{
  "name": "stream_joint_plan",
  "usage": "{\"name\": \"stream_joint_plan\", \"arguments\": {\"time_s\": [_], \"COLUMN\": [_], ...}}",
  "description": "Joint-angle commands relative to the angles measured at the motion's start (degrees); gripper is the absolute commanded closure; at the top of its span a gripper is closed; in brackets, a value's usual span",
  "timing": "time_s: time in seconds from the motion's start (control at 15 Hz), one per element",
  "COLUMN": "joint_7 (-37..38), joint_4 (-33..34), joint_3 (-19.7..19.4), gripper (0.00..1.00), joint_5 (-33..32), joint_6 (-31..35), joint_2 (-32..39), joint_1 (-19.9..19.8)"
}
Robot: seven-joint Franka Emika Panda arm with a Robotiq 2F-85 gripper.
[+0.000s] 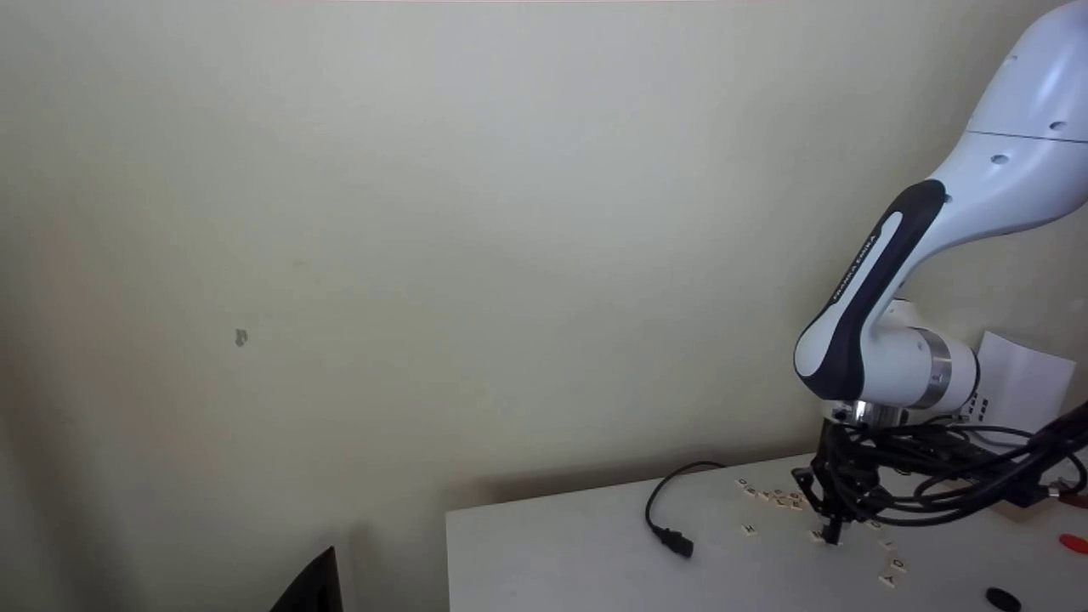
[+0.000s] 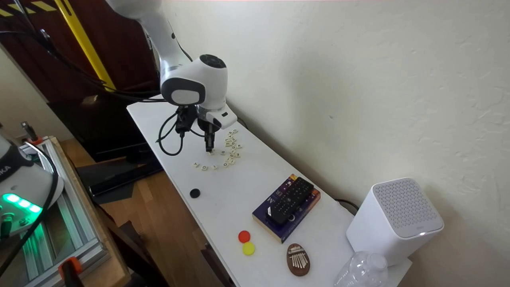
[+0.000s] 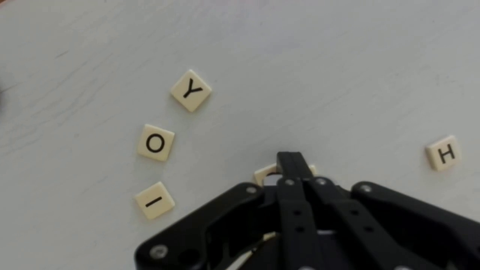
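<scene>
Wrist view: claw [image 3: 289,155] with fingers pressed together, nothing visible between them; poised at a part-hidden tile [image 3: 264,173], masking its middle. Contact not tellable; pale edges on either side of the tips, perhaps from one tile, perhaps from two. Left of the claw's tips in this view, Y tile [image 3: 191,90], O tile [image 3: 156,143] and I tile [image 3: 155,202]; well to their right, H tile [image 3: 443,153].

In an exterior view: low over the table [image 1: 544,561], with a tile cluster [image 1: 796,506] near the claw on its wall side. Cord [image 1: 673,542] well apart from the claw; cables [image 1: 986,493] looped beside it.

In an exterior view: one tile right at the claw's tips, others in a loose arc near it. Farther from the claw, black disc [image 2: 195,193], red disc [image 2: 244,236] and yellow disc [image 2: 248,248]; remote [image 2: 290,199] on book [image 2: 265,211].

Possible faults, by judgement. From pressing down too hard: tile jammed against the table or squirting out from under the tips. From sideways drift: close neighbours dragged or overturned. From fingers masking the tile: misjudged alignment. From slack cables dipping low: tiles brushed aside.
</scene>
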Motion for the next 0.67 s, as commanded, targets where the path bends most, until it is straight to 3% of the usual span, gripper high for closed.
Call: {"name": "stream_joint_plan", "arguments": {"time_s": [0.0, 0.6], "joint_7": [-1.2, -2.2], "joint_4": [2.1, 6.5], "joint_3": [1.4, 1.4], "gripper": [1.00, 1.00], "joint_5": [1.2, 0.6], "joint_6": [-1.5, -9.4], "joint_2": [2.2, 3.9], "joint_1": [-0.4, 1.5]}}
